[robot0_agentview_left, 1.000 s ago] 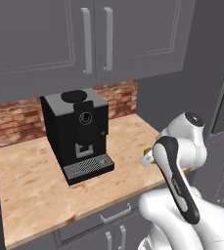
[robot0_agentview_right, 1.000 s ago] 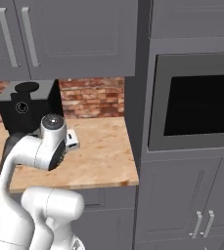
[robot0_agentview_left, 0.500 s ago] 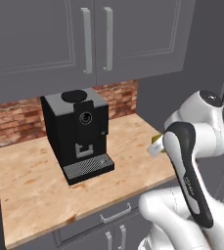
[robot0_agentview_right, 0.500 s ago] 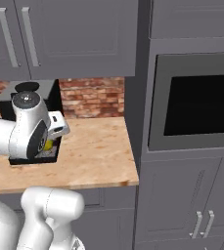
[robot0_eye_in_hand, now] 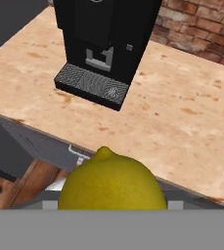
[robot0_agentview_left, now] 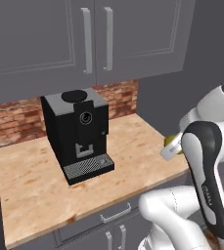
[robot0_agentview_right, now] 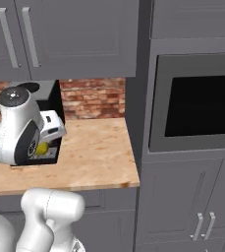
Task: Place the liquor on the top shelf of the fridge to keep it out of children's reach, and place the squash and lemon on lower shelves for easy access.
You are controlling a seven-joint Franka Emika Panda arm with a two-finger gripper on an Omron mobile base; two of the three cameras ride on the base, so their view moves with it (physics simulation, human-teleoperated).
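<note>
A yellow lemon (robot0_eye_in_hand: pixel 111 183) sits close in front of the hand camera, between the jaws. My gripper (robot0_agentview_left: pixel 171 147) is shut on it and hangs in front of the counter, above counter height. A sliver of the lemon (robot0_agentview_left: pixel 172 140) peeks out beside the white hand, and in the right base view the lemon (robot0_agentview_right: pixel 42 148) shows under the hand, with the gripper (robot0_agentview_right: pixel 44 147) in front of the coffee machine. The liquor, the squash and the fridge with its top shelf are out of view.
A black coffee machine (robot0_agentview_left: pixel 79 134) stands on the wooden counter (robot0_agentview_left: pixel 30 190) against a brick backsplash. Grey wall cabinets (robot0_agentview_left: pixel 96 39) hang above, drawers below. A built-in oven (robot0_agentview_right: pixel 202 106) in a tall grey cabinet bounds the counter's right end.
The arm has swung round and lifted, carrying the lemon from over the counter's right part back past its front edge. The coffee machine and counter stayed in place.
</note>
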